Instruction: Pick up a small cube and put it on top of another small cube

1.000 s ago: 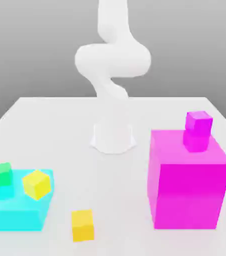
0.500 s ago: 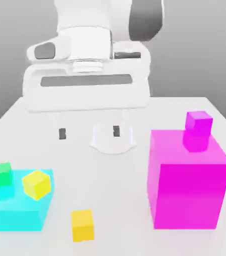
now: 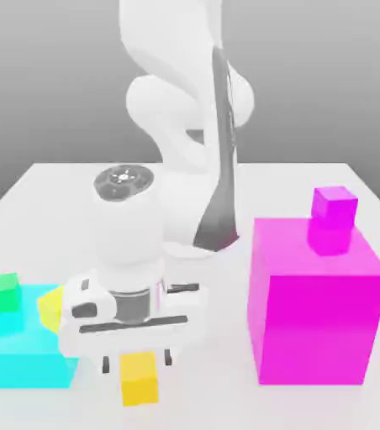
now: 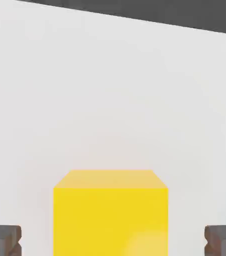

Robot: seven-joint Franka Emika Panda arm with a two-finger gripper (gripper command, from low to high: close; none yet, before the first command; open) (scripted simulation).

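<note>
The large magenta plain block [image 3: 318, 302] sits at the exterior view's right with a small magenta cube [image 3: 334, 206] on top; neither is part of the job. The flat cyan slab [image 3: 13, 357] at the exterior view's left carries the small bright green cube [image 3: 2, 293], i.e. the stacking target, and a paler lemon-yellow cube [image 3: 50, 307], partly hidden by the white arm's hand.

The two-finger gripper [image 3: 137, 361] hangs low over the white table [image 3: 59, 193], pointing down, one finger on each side of the small deep golden orange-yellow cube [image 3: 139, 378]. The hand view shows the dark fingertips [image 4: 3, 240] well apart from the cube's side faces (gap visible on both sides), so the fingers are spread, not clenched, nothing grasped yet.

Handling, as a judgement:
- Rigid, plain-faced, sharp-edged; no give expected under clamping.
- Prob. light, given its small size vs. the gripper.
- Flat smooth faces could slip if caught near an edge or corner.
- Not fragile.

Where to grip: two opposite vertical faces, pads centred approx. at mid-height, fingers square to the faces. The cube looks aligned w/ the fingers in the hand view, so no wrist turn appears needed.

Appearance: uniform golden orange-yellow, top face lighter than the front, no markings. It rests flat on the table, to the right of the cyan slab and well apart from the magenta block.
</note>
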